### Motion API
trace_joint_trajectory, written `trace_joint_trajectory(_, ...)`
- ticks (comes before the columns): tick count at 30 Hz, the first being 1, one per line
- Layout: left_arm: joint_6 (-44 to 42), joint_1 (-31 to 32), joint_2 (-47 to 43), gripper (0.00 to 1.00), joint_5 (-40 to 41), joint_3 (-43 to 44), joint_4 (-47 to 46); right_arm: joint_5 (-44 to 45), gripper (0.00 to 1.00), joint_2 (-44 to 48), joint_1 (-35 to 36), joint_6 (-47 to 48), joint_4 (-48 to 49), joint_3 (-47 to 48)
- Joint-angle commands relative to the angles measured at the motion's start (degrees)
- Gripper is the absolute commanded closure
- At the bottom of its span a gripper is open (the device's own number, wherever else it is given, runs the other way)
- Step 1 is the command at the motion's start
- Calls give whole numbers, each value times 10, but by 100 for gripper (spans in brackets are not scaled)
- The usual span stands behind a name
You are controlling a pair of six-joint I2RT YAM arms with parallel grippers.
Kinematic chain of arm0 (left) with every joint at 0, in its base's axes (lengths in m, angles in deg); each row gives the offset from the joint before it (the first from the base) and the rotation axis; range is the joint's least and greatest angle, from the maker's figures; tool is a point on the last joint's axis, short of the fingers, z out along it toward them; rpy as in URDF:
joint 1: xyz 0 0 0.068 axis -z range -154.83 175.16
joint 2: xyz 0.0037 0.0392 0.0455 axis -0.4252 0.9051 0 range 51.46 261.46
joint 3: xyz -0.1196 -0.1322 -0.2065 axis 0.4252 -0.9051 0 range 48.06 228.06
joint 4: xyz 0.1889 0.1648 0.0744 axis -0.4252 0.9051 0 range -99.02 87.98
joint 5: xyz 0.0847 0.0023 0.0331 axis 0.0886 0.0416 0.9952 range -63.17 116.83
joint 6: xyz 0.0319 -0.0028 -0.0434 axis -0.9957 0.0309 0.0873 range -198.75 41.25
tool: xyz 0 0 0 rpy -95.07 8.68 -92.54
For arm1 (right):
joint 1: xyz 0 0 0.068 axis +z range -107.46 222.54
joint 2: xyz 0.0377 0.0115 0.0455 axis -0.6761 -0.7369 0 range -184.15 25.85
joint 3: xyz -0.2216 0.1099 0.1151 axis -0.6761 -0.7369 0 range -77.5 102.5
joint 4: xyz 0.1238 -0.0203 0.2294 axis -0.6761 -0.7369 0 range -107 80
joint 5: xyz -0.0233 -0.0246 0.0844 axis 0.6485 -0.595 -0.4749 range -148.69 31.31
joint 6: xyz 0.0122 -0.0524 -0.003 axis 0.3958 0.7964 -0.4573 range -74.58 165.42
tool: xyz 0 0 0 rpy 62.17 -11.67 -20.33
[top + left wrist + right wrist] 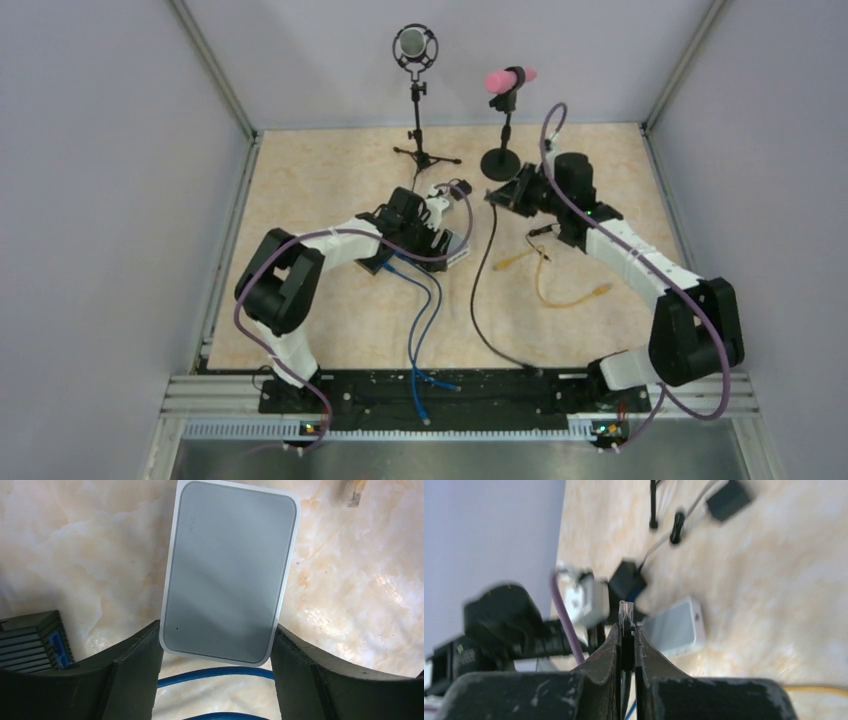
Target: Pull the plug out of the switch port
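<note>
The switch (230, 570) is a flat grey-white box lying on the marble table. My left gripper (216, 636) is shut on its near end, one finger (135, 655) against each long side; from above it sits at mid table (432, 235). My right gripper (626, 630) is shut on a clear plug (626, 611) with a black boot, held in the air apart from the switch (674, 625). In the top view that gripper (497, 197) is right of the switch (458, 250), and the black cable (478, 300) hangs from it toward the near edge.
Blue cables (420, 320) run from under the left gripper to the near edge and pass clear of the switch (215, 675). A loose yellow cable (560, 295) lies right of centre. A black ribbed box (30, 642) sits left of the left fingers. Two microphone stands (415, 100) (505, 120) stand at the back.
</note>
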Motion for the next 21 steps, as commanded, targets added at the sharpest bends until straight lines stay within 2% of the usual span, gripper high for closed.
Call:
trace_joint_trajectory(1,-2,17,7,100,-16,12,-21,110,100,31,-33,57,-82,100)
trace_joint_trajectory(6,-3,35,23,98,-7,33,-19,220,100,43,-54,92,-143,151)
trace_joint_trajectory(9,14,40,30,90,9,37,-22,244,100,50,-75,96,-154,139)
trace_joint_trajectory(15,26,48,47,88,0,56,-32,220,100,44,-146,96,-151,98)
trace_joint_trajectory(18,30,53,60,78,3,73,-33,181,100,25,-178,97,-138,93)
trace_joint_trajectory(21,32,53,84,77,-7,98,-16,156,100,-1,-198,99,-136,104)
